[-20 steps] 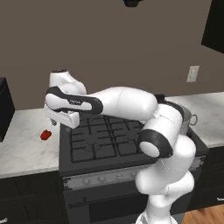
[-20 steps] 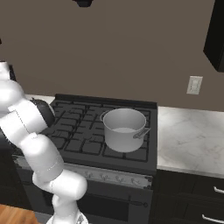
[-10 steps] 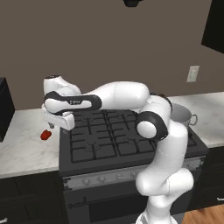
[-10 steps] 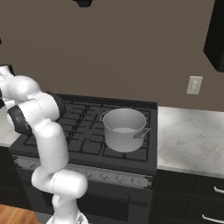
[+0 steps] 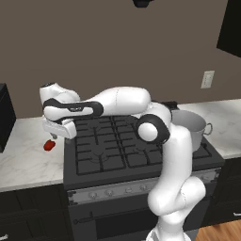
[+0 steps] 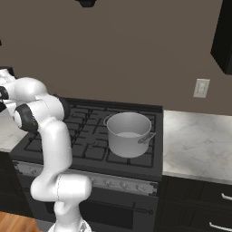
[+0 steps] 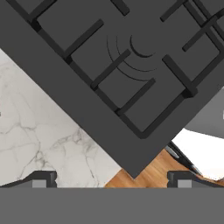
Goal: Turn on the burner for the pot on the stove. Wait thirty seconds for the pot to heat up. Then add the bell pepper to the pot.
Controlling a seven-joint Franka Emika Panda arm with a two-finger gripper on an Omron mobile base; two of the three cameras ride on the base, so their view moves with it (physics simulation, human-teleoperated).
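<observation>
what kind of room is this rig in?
A home-style kitchen, rendered in simulation. A black gas stove with grates and front knobs carries a metal pot, marble-look counters flank it over dark cabinets, and a red bell pepper lies on the counter.

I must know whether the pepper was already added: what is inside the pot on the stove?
The pot shows only its pale bare bottom inside. The near wall hides a small part. The bell pepper lies on the counter, left of the stove.
</observation>
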